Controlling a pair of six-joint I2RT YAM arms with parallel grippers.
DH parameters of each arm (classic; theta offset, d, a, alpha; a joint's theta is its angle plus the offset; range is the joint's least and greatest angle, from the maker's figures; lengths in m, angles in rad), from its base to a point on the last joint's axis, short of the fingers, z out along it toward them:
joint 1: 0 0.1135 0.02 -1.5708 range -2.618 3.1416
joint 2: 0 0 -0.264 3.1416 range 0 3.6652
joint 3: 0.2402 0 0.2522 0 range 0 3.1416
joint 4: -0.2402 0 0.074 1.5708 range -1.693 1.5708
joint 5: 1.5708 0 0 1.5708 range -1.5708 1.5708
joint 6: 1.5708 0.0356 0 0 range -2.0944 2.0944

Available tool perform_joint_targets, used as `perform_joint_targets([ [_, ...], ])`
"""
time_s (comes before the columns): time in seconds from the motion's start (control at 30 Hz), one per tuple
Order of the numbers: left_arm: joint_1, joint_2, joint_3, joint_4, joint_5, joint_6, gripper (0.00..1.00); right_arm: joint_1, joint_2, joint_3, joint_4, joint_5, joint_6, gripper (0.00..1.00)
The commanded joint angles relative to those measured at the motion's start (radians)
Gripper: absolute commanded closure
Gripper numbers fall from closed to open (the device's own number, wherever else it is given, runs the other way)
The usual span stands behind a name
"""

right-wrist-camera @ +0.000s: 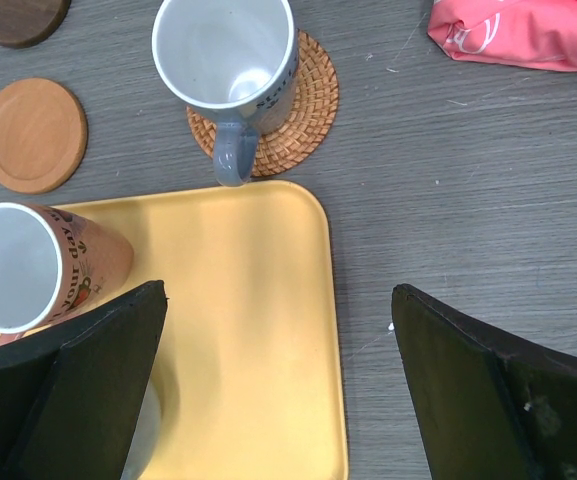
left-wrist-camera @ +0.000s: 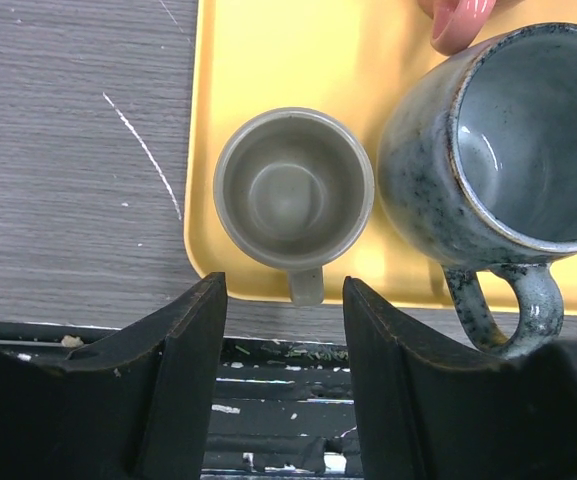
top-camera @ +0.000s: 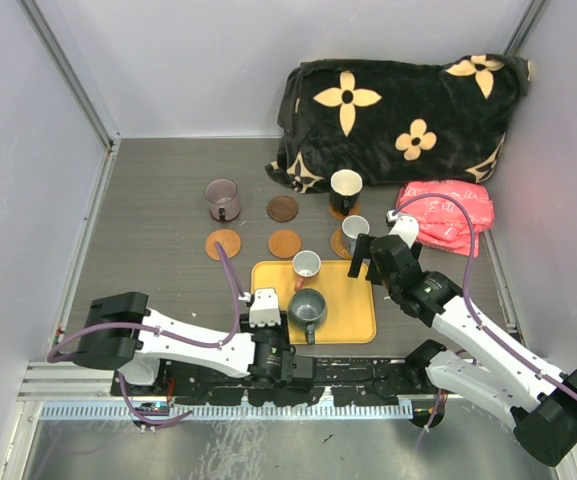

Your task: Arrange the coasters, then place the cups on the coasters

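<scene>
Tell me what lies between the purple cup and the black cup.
A dark brown coaster with no cup on it lies between the purple cup and the black cup; the top view shows it.

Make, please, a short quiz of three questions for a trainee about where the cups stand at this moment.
1. True or false: the grey cup stands on the wicker coaster.
2. Which cup sits just ahead of the open left gripper? A) the purple one B) the olive cup C) the black one
3. How many cups stand on the yellow tray?
Key: 1 true; 2 B; 3 three, namely the olive cup, the speckled cup and the pink cup.
</scene>
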Motion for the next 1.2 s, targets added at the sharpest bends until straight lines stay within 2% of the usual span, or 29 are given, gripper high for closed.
perform_joint_targets([
  [0.0, -0.005, 0.014, -0.005, 0.02, -0.022, -0.042, 0.49, -0.004, -0.012, 0.008, 0.026, 0.022, -0.003, 0.0],
  [0.27, 0.017, 0.023, -0.05, 0.082, 0.001, -0.037, 0.53, -0.004, -0.035, 0.003, 0.019, 0.024, 0.001, 0.0],
  [0.77, 0.068, 0.038, -0.094, 0.179, 0.016, 0.036, 0.53, -0.004, -0.067, -0.004, 0.001, 0.031, 0.011, 0.0],
  [1.17, 0.067, 0.079, -0.049, 0.136, 0.007, 0.043, 0.68, -0.004, -0.076, -0.006, -0.004, 0.026, 0.011, 0.0],
])
